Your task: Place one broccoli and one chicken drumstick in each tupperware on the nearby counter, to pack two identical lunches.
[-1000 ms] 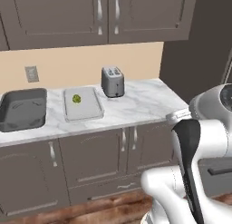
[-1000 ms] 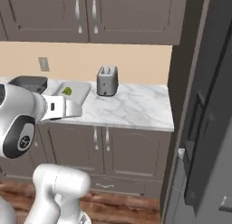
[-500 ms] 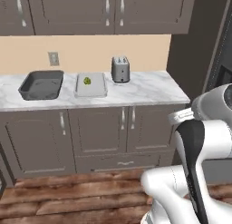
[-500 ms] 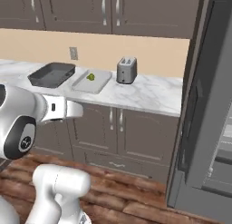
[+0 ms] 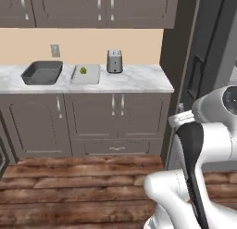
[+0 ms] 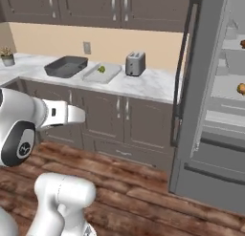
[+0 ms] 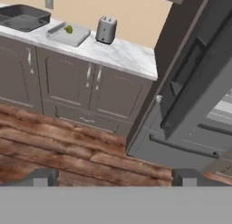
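Wood-plank floor (image 5: 69, 186) runs in front of dark brown cabinets under a white marble worktop (image 5: 139, 82) with grey veins. On that worktop, from left to right in the left base view: a deep dark grey rectangular tupperware (image 5: 41, 73), a shallow pale grey tupperware (image 5: 92, 77) with one small green broccoli floret (image 5: 83, 70) lying in it, and a silver toaster (image 5: 114, 61) just beside it. The open grey fridge (image 6: 210, 106) stands right of the worktop; a small golden-orange lump (image 6: 241, 89), possibly a chicken drumstick, sits on a shelf inside. My tool (image 7: 115, 177) is spread wide and holds nothing, its fingertips (image 7: 41, 177) over the floor, well apart from the worktop.
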Tool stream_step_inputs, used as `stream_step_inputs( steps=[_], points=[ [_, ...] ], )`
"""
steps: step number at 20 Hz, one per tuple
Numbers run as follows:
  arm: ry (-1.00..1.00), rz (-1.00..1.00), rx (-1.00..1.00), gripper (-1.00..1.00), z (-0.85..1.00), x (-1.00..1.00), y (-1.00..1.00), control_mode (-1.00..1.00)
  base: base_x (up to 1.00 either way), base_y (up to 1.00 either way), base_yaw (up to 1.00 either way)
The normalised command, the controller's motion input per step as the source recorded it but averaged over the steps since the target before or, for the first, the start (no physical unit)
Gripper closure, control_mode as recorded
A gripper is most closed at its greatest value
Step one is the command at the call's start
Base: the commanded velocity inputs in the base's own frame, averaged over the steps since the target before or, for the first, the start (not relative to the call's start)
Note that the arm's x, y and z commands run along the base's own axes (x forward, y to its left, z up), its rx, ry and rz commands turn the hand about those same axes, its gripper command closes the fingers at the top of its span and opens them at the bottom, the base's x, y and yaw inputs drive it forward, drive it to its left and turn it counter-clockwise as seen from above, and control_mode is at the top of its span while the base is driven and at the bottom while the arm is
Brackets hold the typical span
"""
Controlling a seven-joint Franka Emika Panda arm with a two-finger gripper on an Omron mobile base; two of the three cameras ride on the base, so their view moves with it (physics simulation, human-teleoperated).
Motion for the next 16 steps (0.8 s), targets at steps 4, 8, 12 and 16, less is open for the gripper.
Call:
stream_step_inputs(
  steps=[4, 8, 12, 16],
  points=[
    [0.00, 0.00, 0.00, -1.00, 0.00, 0.00, 0.00, 1.00, -0.79, -1.00, -0.05],
    [0.00, 0.00, 0.00, -1.00, 0.00, 0.00, 0.00, 1.00, -0.40, -1.00, -0.10],
    [0.00, 0.00, 0.00, -1.00, 0.00, 0.00, 0.00, 1.00, -0.08, -1.00, -0.13],
    [0.00, 0.00, 0.00, -1.00, 0.00, 0.00, 0.00, 1.00, -0.02, -1.00, -0.10]
  ],
)
